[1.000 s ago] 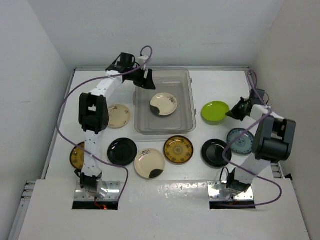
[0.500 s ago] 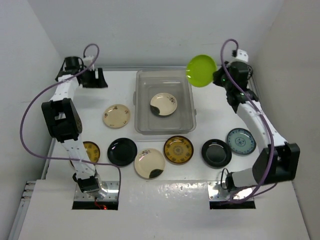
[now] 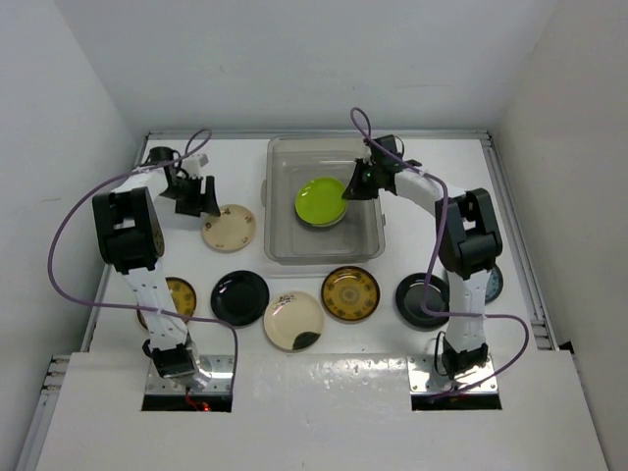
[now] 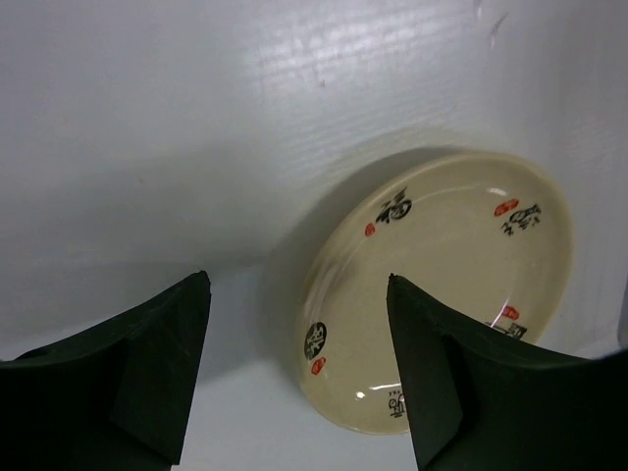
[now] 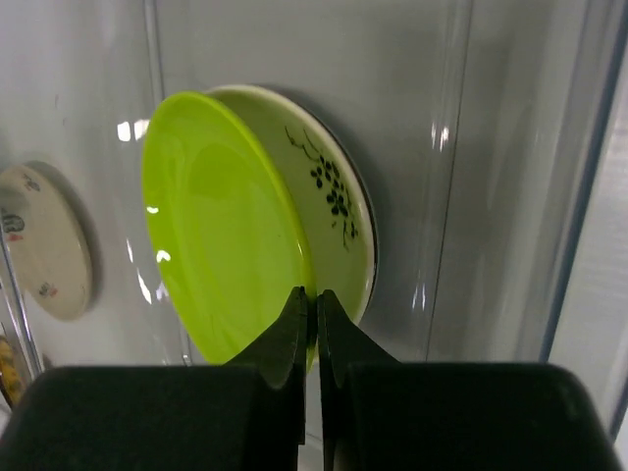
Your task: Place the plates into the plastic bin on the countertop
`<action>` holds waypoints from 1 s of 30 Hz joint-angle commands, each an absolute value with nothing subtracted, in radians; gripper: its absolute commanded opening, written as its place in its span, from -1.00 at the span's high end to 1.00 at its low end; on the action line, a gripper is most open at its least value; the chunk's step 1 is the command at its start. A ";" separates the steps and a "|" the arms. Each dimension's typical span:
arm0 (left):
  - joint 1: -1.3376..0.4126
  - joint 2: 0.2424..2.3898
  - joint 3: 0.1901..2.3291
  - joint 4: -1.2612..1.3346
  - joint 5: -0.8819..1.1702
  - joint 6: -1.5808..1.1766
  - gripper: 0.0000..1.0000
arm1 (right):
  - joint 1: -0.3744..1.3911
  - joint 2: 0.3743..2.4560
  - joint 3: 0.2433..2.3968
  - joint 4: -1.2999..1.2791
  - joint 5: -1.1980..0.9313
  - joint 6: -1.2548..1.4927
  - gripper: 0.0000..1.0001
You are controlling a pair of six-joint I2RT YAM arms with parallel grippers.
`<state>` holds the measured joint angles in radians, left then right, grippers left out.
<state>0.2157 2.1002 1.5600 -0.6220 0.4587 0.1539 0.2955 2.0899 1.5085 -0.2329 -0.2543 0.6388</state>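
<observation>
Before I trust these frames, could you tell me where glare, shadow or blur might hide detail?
Top external: even light, sharp, soft shadows on the countertop. Left wrist: the cream plate throws a dark shadow leftward. Right wrist: highlights on the lime green plate, reflective streaks on the plastic bin.

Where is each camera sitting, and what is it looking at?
Top external: above and behind the bases, looking down at the countertop; both arms show.
Left wrist: on the left arm, facing the cream plate; open left gripper frames it.
Right wrist: on the right arm, facing into the plastic bin; right gripper pinches the lime green plate.
Shared: top and right wrist both show that plate.
</observation>
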 commanded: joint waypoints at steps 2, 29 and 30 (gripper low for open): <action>0.218 2.089 1.505 -0.669 0.456 0.205 -0.46 | 0.308 2.049 1.552 -0.219 -0.279 0.658 0.92; 0.232 2.123 1.802 -0.830 0.538 0.175 1.00 | 0.223 1.706 1.501 -0.345 -0.161 0.498 -1.00; 0.232 2.105 1.842 -0.830 0.538 0.163 1.00 | 0.201 1.691 1.453 -0.339 -0.169 0.502 -1.00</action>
